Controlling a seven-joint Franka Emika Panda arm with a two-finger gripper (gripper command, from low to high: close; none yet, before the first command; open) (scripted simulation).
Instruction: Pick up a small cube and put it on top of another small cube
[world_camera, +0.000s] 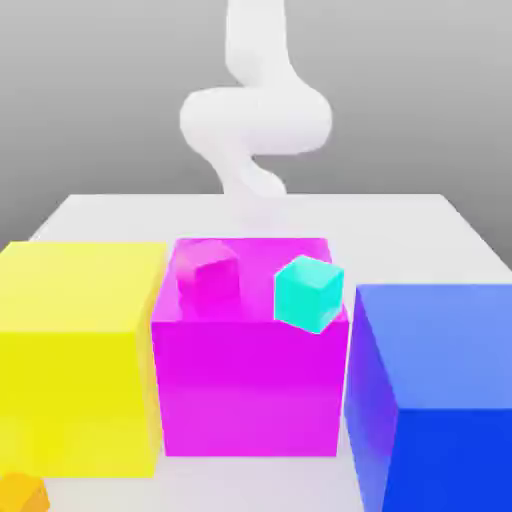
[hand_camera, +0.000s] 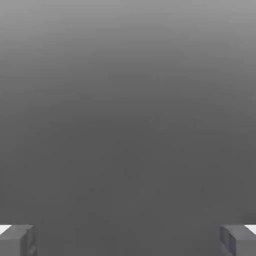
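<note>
The small cube (world_camera: 309, 293) (cyan, tilted) sat at the big magenta cube (world_camera: 245, 370)'s top edge, toward the exterior view's right, beside a small magenta cube (world_camera: 209, 275). The gripper (hand_camera: 128, 239) stood spread wide, holding nothing.

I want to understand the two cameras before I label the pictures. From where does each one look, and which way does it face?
Exterior view: it sits off the arm, raised before the table, facing the yellow cube, magenta cube and blue cube, with the white arm behind them.
Hand view: it sits on the hand, facing plain grey background; two fingertips of the open claw show, far apart.
Shared: I can match nothing between them.
</note>
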